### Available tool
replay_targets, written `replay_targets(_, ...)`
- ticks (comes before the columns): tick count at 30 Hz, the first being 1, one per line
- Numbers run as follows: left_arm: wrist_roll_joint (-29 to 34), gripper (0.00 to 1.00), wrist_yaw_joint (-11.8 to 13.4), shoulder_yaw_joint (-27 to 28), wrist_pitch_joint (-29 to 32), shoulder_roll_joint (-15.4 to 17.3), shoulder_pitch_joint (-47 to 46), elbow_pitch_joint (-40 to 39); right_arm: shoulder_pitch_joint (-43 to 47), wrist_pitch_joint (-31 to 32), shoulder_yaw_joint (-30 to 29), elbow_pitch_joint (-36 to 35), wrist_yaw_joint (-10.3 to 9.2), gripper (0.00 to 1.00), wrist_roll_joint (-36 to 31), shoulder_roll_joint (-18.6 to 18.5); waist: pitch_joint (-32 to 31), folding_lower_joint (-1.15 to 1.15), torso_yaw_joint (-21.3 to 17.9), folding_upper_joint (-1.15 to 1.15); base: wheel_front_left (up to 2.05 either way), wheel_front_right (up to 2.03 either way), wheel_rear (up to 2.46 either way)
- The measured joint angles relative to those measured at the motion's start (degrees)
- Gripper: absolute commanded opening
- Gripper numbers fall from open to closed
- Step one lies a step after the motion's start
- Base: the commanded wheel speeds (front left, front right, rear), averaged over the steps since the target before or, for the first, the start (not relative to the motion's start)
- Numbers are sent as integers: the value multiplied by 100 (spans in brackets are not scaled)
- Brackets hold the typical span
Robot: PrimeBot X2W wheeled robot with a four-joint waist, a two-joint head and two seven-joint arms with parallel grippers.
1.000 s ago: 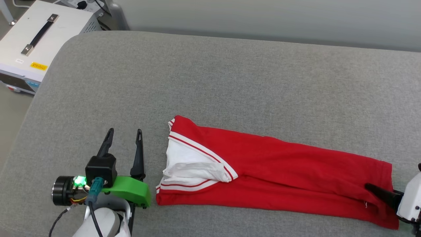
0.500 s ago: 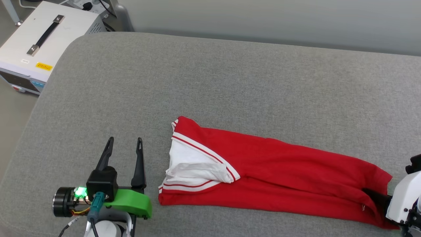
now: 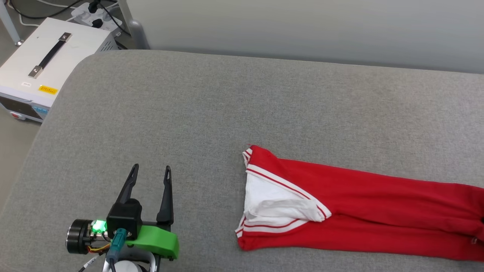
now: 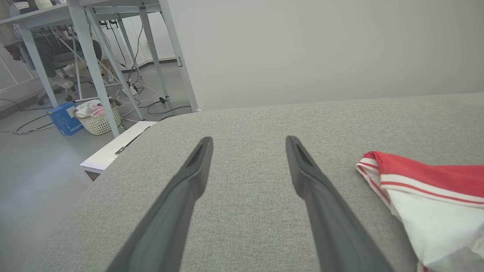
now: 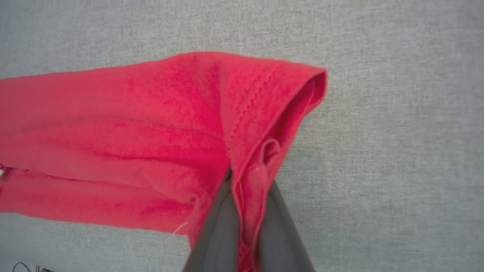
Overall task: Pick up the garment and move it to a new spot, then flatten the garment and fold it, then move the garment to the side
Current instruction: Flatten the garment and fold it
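Note:
The garment (image 3: pixel 359 215), a red T-shirt with a white sleeve and striped trim, lies folded into a long band on the grey padded surface (image 3: pixel 227 105), running off the head view's right edge. In the right wrist view my right gripper (image 5: pixel 249 181) is shut on the garment's (image 5: pixel 151 124) red hem, with bunched fabric pinched between the two fingers. My left gripper (image 3: pixel 151 166) stands open at the lower left, well left of the sleeve end, with nothing between its fingers. In the left wrist view the left gripper (image 4: pixel 249 138) hovers over bare grey fabric, and the garment (image 4: pixel 427 177) lies to its right.
A white equipment box (image 3: pixel 49 64) with a black handle stands on the floor past the surface's rounded left corner. A pale wall (image 3: pixel 302 26) runs behind the far edge. In the left wrist view, table legs (image 4: pixel 90 64) and a basket (image 4: pixel 99 121) stand beyond.
My right gripper has shut on the hem and left the head view to the right. The garment has slid right, away from the left gripper. The head camera has tilted slightly.

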Motion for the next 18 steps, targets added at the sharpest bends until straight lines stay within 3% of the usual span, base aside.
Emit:
replay_targets(7,168,100,-124,110,0,-116,131,34,112,252,-78,-335,-1,0,126,-85,-132,0,-61,0,0,0,0)
replay_targets(12,253,100,-202,207,0,-165,202,59,139,523,-123,-1260,-1,0,369,10,-211,0,-91,0,0,0,0)
replay_targets(18,313,100,-305,231,0,-275,204,98,65,1021,20,-2258,-1,0,215,219,-178,0,-69,0,0,0,0)
